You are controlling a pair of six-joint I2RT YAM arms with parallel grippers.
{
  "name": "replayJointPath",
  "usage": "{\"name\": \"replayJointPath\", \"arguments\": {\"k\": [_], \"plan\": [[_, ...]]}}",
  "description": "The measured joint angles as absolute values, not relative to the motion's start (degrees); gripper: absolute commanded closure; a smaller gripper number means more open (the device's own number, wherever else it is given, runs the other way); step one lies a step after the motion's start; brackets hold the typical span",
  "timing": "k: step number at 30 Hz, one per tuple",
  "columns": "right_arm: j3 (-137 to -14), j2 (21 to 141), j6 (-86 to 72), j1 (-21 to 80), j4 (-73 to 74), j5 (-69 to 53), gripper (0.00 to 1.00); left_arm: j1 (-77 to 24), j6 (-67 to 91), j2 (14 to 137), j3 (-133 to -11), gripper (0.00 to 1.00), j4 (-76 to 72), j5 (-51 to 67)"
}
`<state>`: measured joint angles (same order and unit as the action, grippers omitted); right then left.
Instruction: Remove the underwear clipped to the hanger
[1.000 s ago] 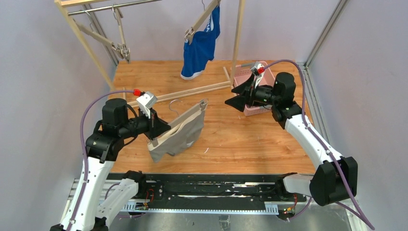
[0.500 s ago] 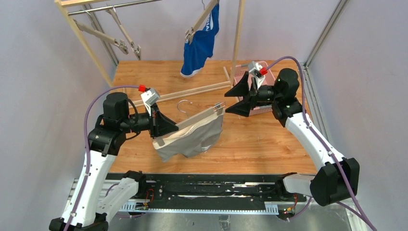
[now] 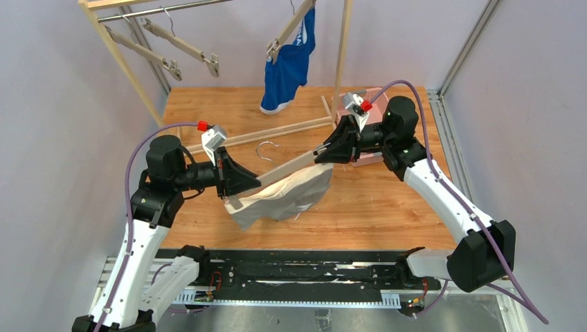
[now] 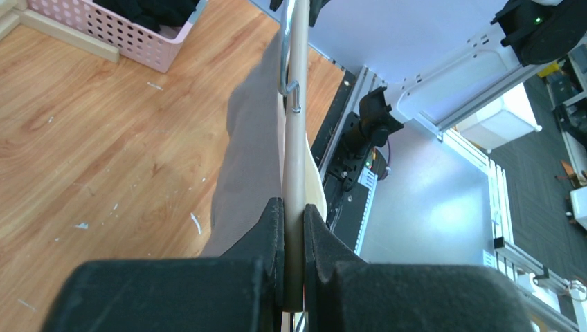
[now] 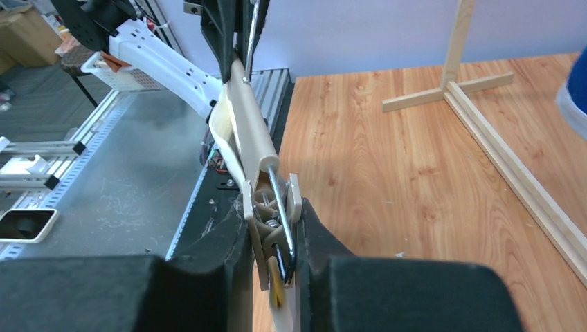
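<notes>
A wooden hanger [image 3: 291, 164] is held level above the table between both arms. My left gripper [image 3: 253, 183] [image 4: 294, 238] is shut on its bar [image 4: 297, 104] near the left end. At the right end, my right gripper [image 3: 321, 156] [image 5: 277, 242] is closing on the hanger clip [image 5: 275, 207]. The grey underwear [image 3: 284, 197] [image 4: 249, 138] with its pale waistband [image 5: 223, 128] hangs under the bar. Blue underwear [image 3: 287, 66] hangs clipped to another hanger on the rack. Black underwear [image 4: 149, 8] lies in the pink basket [image 4: 104, 24].
A wooden rack [image 3: 118, 52] stands at the back with two bare hangers [image 3: 187, 48] on its rail. Its base bars [image 3: 277, 131] [image 5: 498, 159] lie across the table. The pink basket [image 3: 365, 161] sits right behind my right gripper.
My right gripper moved left to the hanger's right end and began closing on the clip. The left arm swung the hanger up toward it. The bare hangers on the rail swung right.
</notes>
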<state>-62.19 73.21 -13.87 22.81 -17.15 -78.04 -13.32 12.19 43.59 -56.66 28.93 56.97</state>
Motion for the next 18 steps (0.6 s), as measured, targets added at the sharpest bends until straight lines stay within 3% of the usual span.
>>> {"name": "replayJointPath", "arguments": {"k": [1, 3, 4, 7, 8, 9, 18], "plan": [[-62.4, 73.3, -13.9, 22.8, -16.8, -78.3, 0.70, -13.3, 12.0, 43.6, -56.7, 1.00, 28.9, 57.2], [-62.7, 73.4, -13.5, 22.9, -16.3, -78.2, 0.55, -13.3, 11.7, 43.6, -56.6, 1.00, 29.3, 57.3], [-62.8, 73.5, -13.6, 22.9, -15.9, -78.1, 0.51, -13.3, 11.5, 43.6, -56.6, 1.00, 29.4, 57.3], [-63.1, 73.5, -13.4, 23.0, -15.6, -77.5, 0.52, -13.3, 11.1, 43.6, -56.6, 1.00, 30.0, 56.6], [-63.2, 73.5, -13.3, 23.1, -15.6, -77.3, 0.38, -13.3, 10.9, 43.7, -56.6, 1.00, 30.2, 56.3], [-63.2, 73.5, -13.3, 23.2, -15.6, -77.0, 0.30, -13.3, 10.8, 43.8, -56.6, 1.00, 30.3, 56.2], [-62.5, 72.9, -12.4, 23.2, -15.4, -73.0, 0.27, -13.3, 11.1, 43.5, -56.5, 1.00, 30.1, 55.2]]}}
